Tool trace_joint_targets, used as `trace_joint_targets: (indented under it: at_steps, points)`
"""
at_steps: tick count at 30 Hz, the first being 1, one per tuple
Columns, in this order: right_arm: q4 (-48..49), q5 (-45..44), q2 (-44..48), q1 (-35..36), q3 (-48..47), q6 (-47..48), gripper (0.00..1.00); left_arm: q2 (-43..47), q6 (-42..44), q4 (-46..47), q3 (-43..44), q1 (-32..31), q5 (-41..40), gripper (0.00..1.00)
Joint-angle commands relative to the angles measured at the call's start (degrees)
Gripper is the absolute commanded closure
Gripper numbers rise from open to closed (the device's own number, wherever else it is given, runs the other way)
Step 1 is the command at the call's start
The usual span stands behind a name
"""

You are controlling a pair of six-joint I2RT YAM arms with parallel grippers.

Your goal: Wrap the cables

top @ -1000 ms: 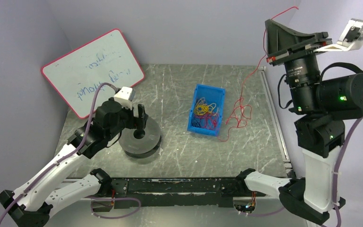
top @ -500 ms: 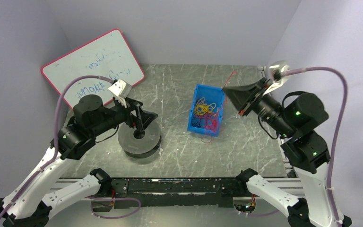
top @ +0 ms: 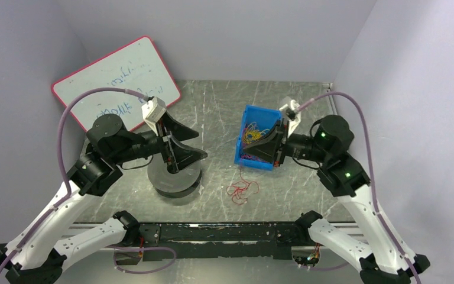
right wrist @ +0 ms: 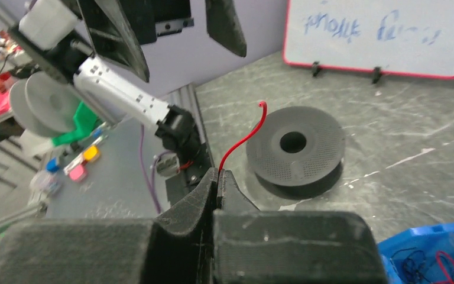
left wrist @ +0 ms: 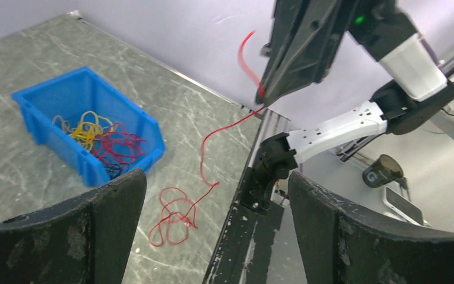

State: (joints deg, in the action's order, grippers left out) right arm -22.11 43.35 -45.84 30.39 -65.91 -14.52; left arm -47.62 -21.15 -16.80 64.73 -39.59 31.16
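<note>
The cable is a thin red wire. Its loose loops (top: 241, 190) lie on the table in front of the blue bin. One end rises to my right gripper (top: 257, 151), which hangs over the bin's near side and is shut on the wire. In the right wrist view a short red tail (right wrist: 245, 139) sticks out past the closed tips (right wrist: 219, 173). The left wrist view shows the loops (left wrist: 171, 216) and the strand climbing to that gripper. My left gripper (top: 186, 145) is open and empty above the dark grey spool (top: 174, 177), facing right.
A blue bin (top: 259, 145) at centre holds a tangle of yellow, blue and red wires. A red-framed whiteboard (top: 115, 89) leans at the back left. Grey walls close the left, back and right sides. A black rail (top: 213, 232) runs along the near edge.
My right arm has swung down from high at the right to the bin, dragging the red loops from right of the bin to its front. My left gripper has risen off the spool.
</note>
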Motion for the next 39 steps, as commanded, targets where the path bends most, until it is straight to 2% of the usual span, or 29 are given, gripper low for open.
trace_joint_targets:
  at_steps: [1, 5, 10, 11, 13, 21, 24, 30, 32, 38, 39]
  points:
    - [11.10, 11.76, -2.08, 0.24, 4.50, -2.82, 1.00, -1.10, -4.89, 7.13, -1.54, -0.40, 5.52, 0.07]
    - [17.56, 15.39, -3.50, 0.90, 7.68, -4.93, 1.00, -3.49, -7.67, 9.36, -2.41, -0.47, 6.85, 0.07]
    - [19.75, 15.13, -5.78, 3.88, 8.02, -3.97, 1.00, -5.42, -11.46, 14.66, -5.25, -0.43, 9.08, 0.07]
    - [19.55, 14.56, -6.51, 4.90, 7.70, -3.49, 1.00, -5.79, -12.29, 16.18, -5.91, -0.42, 10.07, 0.01]
    - [18.85, 13.56, -8.37, 7.10, 6.61, -2.23, 1.00, -6.86, -13.14, 18.29, -6.30, -0.44, 12.00, 0.13]
    - [18.94, 11.19, -12.40, 10.68, 5.17, 0.04, 1.00, -7.33, -13.82, 19.38, -6.46, -0.43, 14.76, 0.23]
    - [19.54, 11.55, -13.01, 11.20, 4.94, 0.08, 1.00, -6.42, -13.73, 19.06, -7.17, -0.46, 14.39, 0.34]
    - [19.17, 11.32, -14.09, 11.55, 4.37, 1.04, 1.00, -5.64, -14.44, 19.71, -8.79, -0.48, 14.48, 0.42]
    - [18.90, 11.45, -14.55, 11.66, 4.06, 1.40, 1.00, -6.02, -14.73, 20.28, -9.24, -0.40, 14.84, 0.48]
    - [18.15, 11.75, -14.74, 12.18, 3.90, 2.00, 1.00, -6.74, -16.32, 22.50, -10.03, -0.42, 15.59, 0.89]
    - [18.01, 11.63, -14.59, 12.21, 4.06, 2.01, 1.00, -6.72, -16.33, 22.55, -10.01, -0.47, 15.49, 0.92]
